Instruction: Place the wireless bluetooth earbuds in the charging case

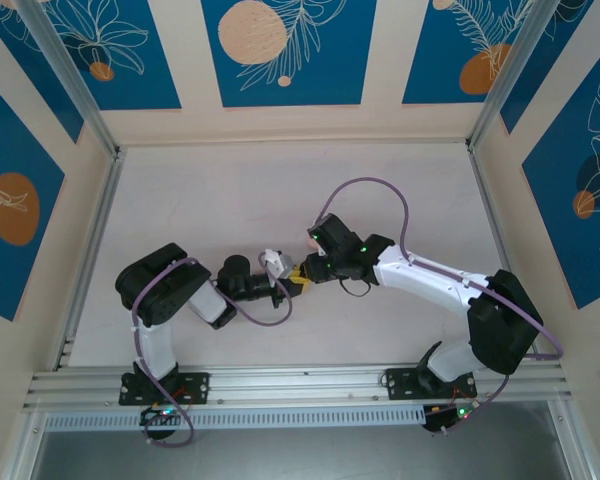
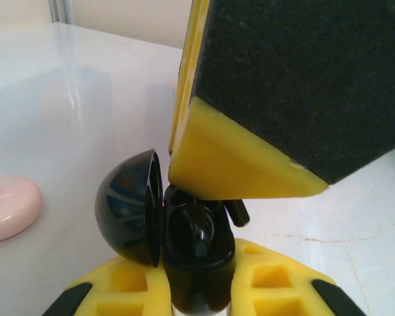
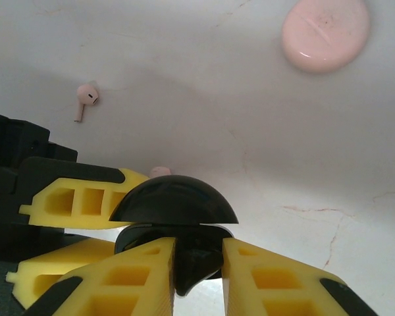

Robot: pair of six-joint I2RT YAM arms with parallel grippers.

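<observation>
right pincer (image 3: 197, 276) holds black earbud (image 3: 193, 264) at open case (image 3: 174, 201) in left pincer (image 2: 197, 293)

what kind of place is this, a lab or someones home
Likely a lab robot test cell: a white marble-look tabletop enclosed by beige walls with blue leaf-print panels, and a grooved aluminium rail along its near edge.

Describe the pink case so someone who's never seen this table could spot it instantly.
On the white table, find the open black case clamped in the left gripper. Beside it, lying flat and untouched, is the pink case: a closed, smooth round pebble, pale pink where its neighbour is black, and far bigger than the pink earbud nearby.
</observation>
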